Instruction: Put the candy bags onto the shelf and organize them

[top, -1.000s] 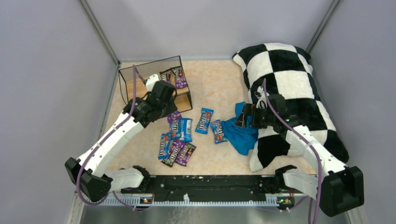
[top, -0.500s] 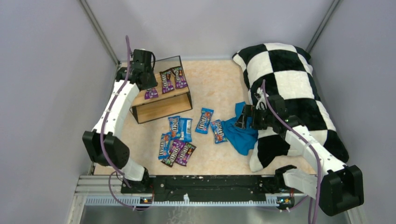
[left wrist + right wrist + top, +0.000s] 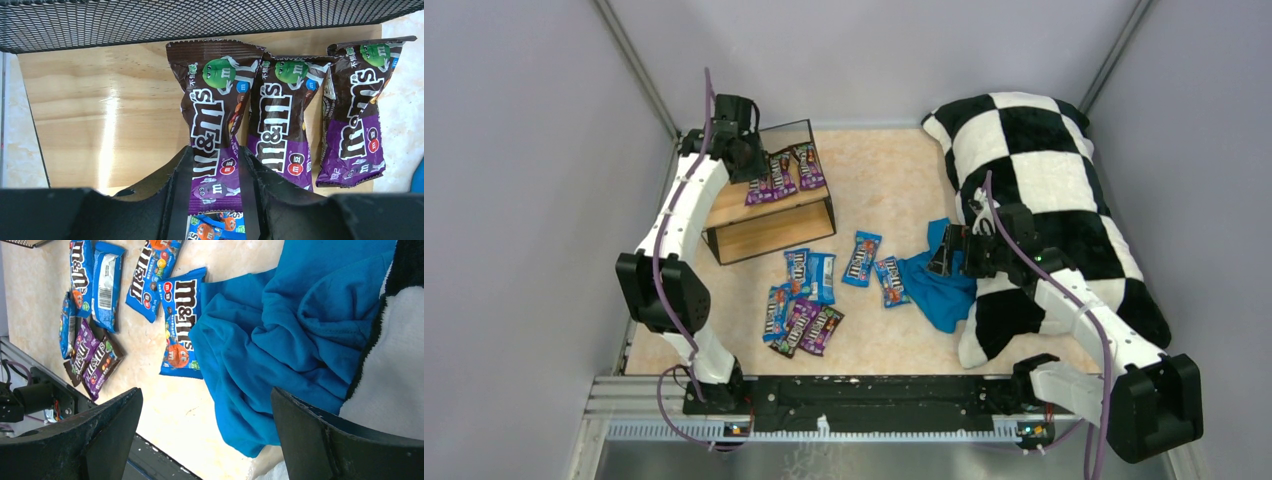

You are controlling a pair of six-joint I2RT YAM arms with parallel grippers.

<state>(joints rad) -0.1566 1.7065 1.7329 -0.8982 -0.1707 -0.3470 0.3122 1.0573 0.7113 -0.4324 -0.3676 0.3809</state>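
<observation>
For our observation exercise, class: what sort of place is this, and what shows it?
Probably a robot test cell, not a shop: plain grey walls box in a small table, two arms are bolted to a rail at its edge, and candy bags, shelf and pillow look like staged props.

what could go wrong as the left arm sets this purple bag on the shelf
The held purple bag seems to overhang the top board's near edge, so it may slide off on release. The left fingers crowd the middle bag; withdrawing might drag it.
</observation>
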